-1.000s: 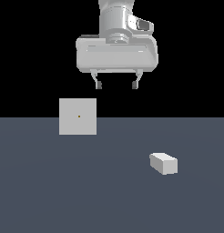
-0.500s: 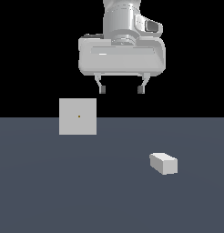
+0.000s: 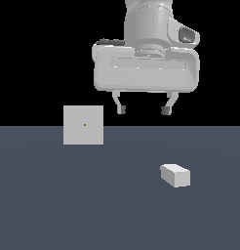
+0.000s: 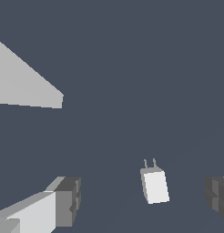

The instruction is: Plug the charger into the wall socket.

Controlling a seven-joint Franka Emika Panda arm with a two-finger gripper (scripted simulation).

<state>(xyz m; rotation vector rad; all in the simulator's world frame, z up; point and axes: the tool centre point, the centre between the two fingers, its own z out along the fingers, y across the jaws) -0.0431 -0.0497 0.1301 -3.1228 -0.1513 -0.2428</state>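
Since the earlier pictures the gripper has travelled toward the exterior view's right, while the charger and the wall socket lie where they were. The fingers stand wide apart and hold nothing. The charger lies on the dark tabletop, below the gripper and a little to the exterior view's right of it, well apart from the socket. In the wrist view the charger shows two thin prongs at one end and sits between the two fingers, nearer to one of them. I judge that the approach step is in hand. The next move calls for centring over the white block, then descending and closing on its sides.
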